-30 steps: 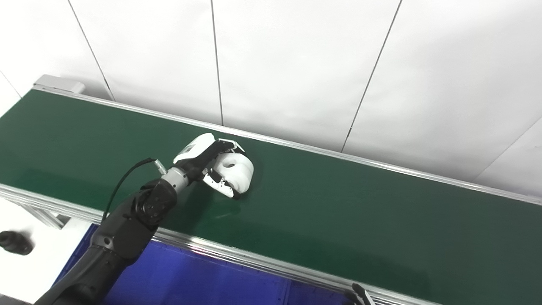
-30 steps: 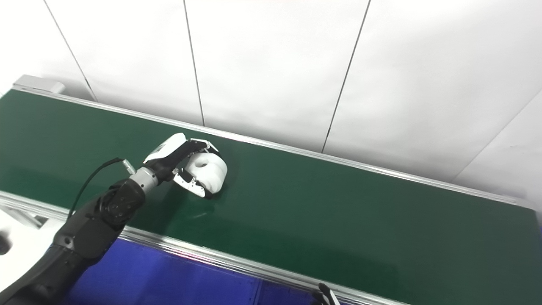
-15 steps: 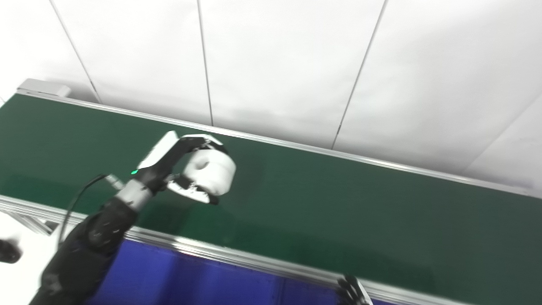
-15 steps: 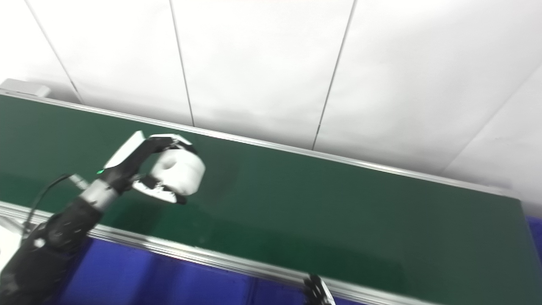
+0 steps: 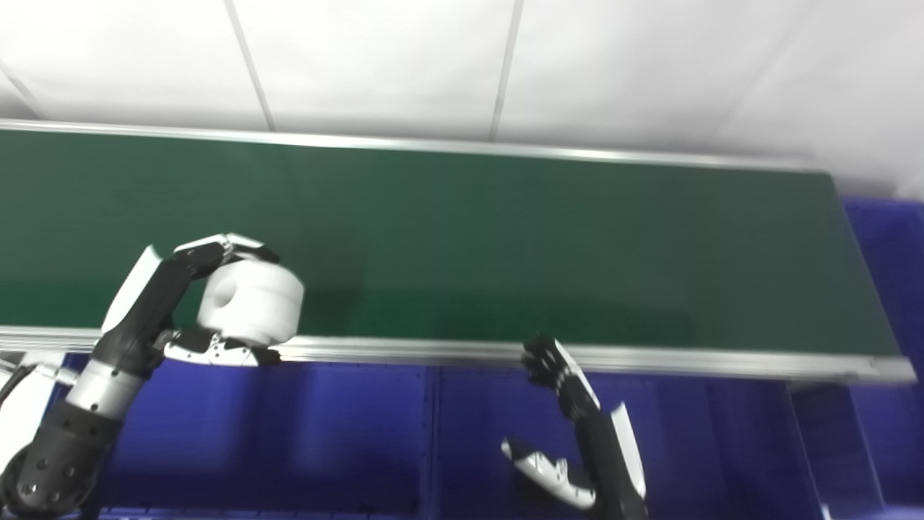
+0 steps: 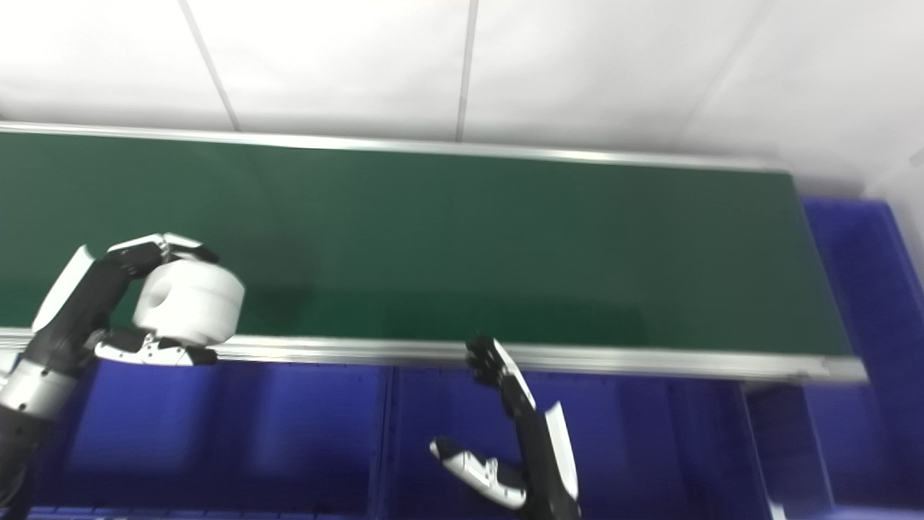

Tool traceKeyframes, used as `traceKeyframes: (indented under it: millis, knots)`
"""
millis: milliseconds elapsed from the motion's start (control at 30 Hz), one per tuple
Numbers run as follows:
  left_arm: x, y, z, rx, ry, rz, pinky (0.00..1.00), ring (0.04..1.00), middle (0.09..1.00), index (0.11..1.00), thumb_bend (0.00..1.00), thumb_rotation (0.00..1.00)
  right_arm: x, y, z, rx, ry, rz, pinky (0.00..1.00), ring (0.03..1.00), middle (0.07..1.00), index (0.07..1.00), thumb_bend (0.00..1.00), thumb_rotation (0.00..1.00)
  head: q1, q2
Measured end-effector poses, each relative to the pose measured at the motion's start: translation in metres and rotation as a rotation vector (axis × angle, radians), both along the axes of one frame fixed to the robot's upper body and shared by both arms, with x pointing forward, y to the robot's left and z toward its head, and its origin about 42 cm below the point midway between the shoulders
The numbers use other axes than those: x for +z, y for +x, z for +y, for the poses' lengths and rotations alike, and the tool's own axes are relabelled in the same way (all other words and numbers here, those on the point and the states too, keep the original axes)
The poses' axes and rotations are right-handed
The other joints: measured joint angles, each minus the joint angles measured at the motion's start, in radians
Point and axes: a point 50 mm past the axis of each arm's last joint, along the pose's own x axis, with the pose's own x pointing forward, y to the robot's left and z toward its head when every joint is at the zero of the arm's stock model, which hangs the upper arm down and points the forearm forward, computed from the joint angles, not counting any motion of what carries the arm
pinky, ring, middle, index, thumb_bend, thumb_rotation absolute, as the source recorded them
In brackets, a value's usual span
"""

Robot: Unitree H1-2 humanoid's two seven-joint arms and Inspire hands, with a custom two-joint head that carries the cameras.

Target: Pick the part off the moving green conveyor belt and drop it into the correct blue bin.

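Left hand grips a white part, a chunky rounded block with a round hole in the face turned toward the palm. Its fingers curl over the top of the part and its thumb presses in from beneath, so the part is pinched between them and carried clear of any surface. Seen from the head cameras, the part hangs over the near metal rail of the green belt, at about 8 o'clock in the scene, with its upper half in front of the belt and its lower edge at the rail.

Just past the rail toward 6 o'clock lie the blue bins, with a divider wall running between two of them. Another blue bin sits off the belt's end at 3 o'clock.

At roughly 5 o'clock, the right hand stands over the bins, holding nothing, its dark fingers stretched up toward the rail and its thumb spread well apart from them. It is well apart from the part.

White wall panels run behind the belt at 12 o'clock. Both views are slightly blurred.
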Motion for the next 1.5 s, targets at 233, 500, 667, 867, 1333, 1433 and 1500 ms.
traceKeyframes:
  millis: [233,500,667,867,1333,1433,1500]
  knots:
    - [-0.017,-0.034,-0.018,-0.063,-0.02,0.1,0.46,0.435,0.501,0.516,0.5,0.0,0.006,0.003,-0.004,-0.007,0.009,-0.007,0.8,0.834,0.871,0.903,0.74,0.59,0.006,0.018]
    - [-0.028,-0.053,-0.049,-0.177,0.012,0.154,0.48,0.445,0.504,0.503,0.5,0.0,0.006,-0.004,-0.004,-0.01,0.005,0.02,0.8,0.827,0.866,0.896,0.72,0.61,-0.003,0.015]
    - [-0.029,-0.058,-0.066,-0.244,0.104,0.172,0.5,0.452,0.508,0.492,0.5,0.0,0.009,-0.004,-0.007,-0.016,-0.007,0.015,0.8,0.83,0.869,0.902,0.72,0.62,0.015,0.015]
    - [-0.036,-0.061,-0.087,-0.266,0.185,0.214,0.49,0.439,0.514,0.496,0.5,0.0,0.009,-0.006,-0.01,-0.013,-0.01,0.025,0.79,0.828,0.867,0.897,0.71,0.6,0.034,0.009]
    - [-0.034,-0.065,-0.097,-0.29,0.557,0.219,0.64,0.712,0.741,0.683,0.62,0.43,0.008,-0.005,-0.009,-0.022,0.002,0.032,0.79,0.824,0.864,0.888,0.72,0.61,0.052,0.011]
    - [-0.031,-0.066,-0.097,-0.272,0.678,0.197,0.75,0.765,0.781,0.751,0.7,0.63,0.008,-0.005,-0.009,-0.021,0.002,0.032,0.79,0.823,0.862,0.889,0.72,0.61,0.051,0.008]
    - [-0.028,-0.068,-0.098,-0.26,0.733,0.204,0.83,0.804,0.814,0.79,0.77,0.71,0.008,-0.005,-0.009,-0.022,0.002,0.032,0.8,0.829,0.863,0.89,0.72,0.61,0.049,0.008]
